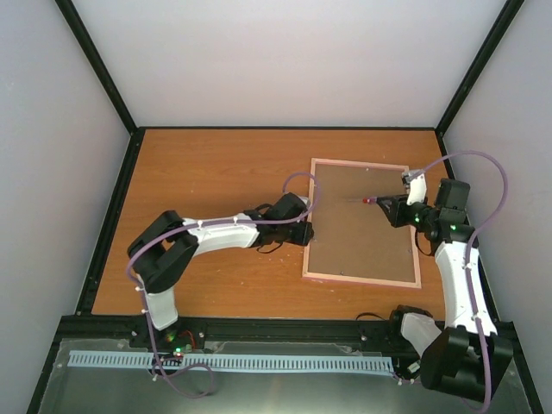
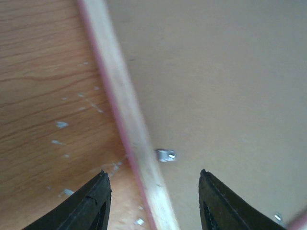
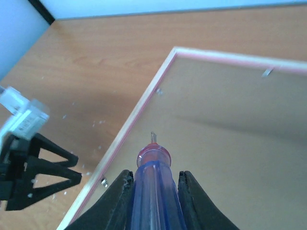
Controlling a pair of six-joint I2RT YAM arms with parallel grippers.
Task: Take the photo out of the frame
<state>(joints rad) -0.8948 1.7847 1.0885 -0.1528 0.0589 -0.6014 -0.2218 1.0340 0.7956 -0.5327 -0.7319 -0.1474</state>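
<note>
Lying face-down, one frame (image 1: 362,250); right hand (image 3: 153,181) clamped on one screwdriver (image 3: 152,160), left hand (image 2: 153,175) open, empty.

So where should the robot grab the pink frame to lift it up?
Probably by its thin left rail, coming from the outer side. The frame lies flat, back up, so only the edge offers something narrow to pinch. The left tool is open astride that rail, beside a metal clip.
</note>
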